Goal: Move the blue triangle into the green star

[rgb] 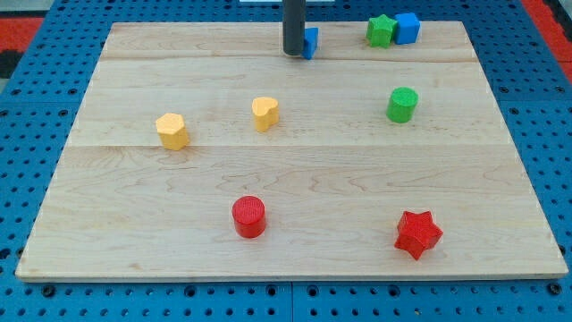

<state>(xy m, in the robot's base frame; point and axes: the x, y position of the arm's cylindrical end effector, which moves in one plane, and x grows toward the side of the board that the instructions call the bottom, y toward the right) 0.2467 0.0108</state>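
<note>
We look down on a pale wooden table (295,188) resting on a blue pegboard (27,161). Our tool is a plain dark rod with nothing to open or close; my tip (293,54) sits near the view's top edge, touching the left side of the blue triangle (310,42), which it partly hides. To the view's right, apart from the triangle across bare wood, the green star (381,30) touches a blue cube (407,28), both close to the top edge. A green cylinder (402,105) stands below them. Mid-left lie a yellow heart (264,114) and a yellow hexagon (172,131). Near the bottom are a red cylinder (248,216) and a red star (417,234).
</note>
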